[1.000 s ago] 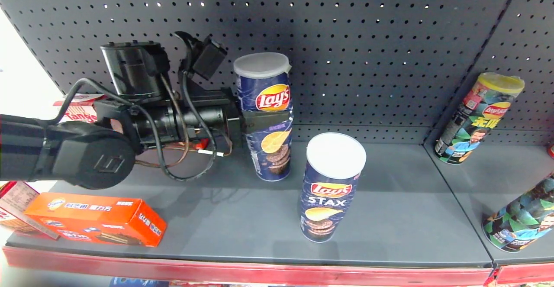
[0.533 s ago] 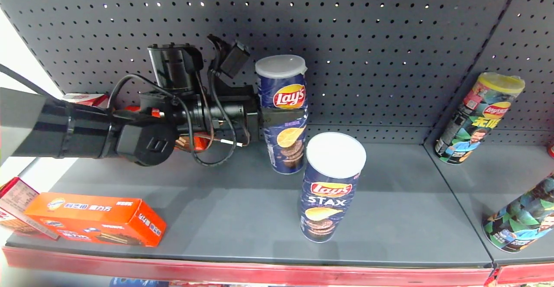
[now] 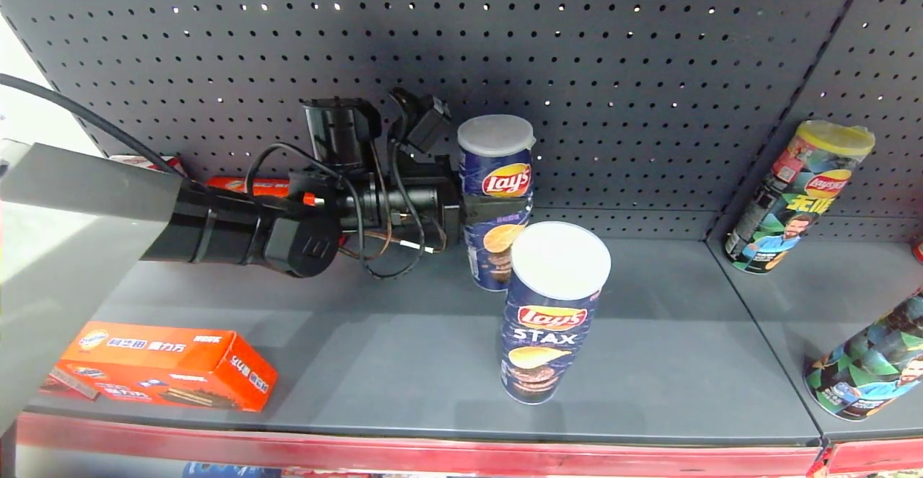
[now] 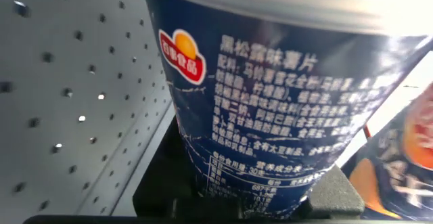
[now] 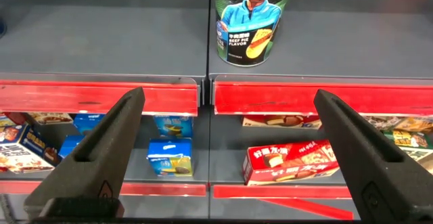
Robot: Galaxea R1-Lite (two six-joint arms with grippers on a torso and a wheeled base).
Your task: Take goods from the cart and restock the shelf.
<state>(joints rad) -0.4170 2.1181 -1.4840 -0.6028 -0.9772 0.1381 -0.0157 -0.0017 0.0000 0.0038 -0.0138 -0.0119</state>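
Left gripper (image 3: 497, 207), clamped on a can (image 3: 496, 175) near the shelf's (image 3: 360, 348) back wall, just behind the front can (image 3: 551, 319): I judge one stocked, this one awaiting release.

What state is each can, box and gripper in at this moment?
rear can, upright, lidded, gripped mid-body
front can, upright, lidded, standing free on the shelf
yellow-lidded can, standing, lidded, untouched
orange box, lying flat, closed
left gripper, jaws shut on the rear can
right gripper, jaws open, empty
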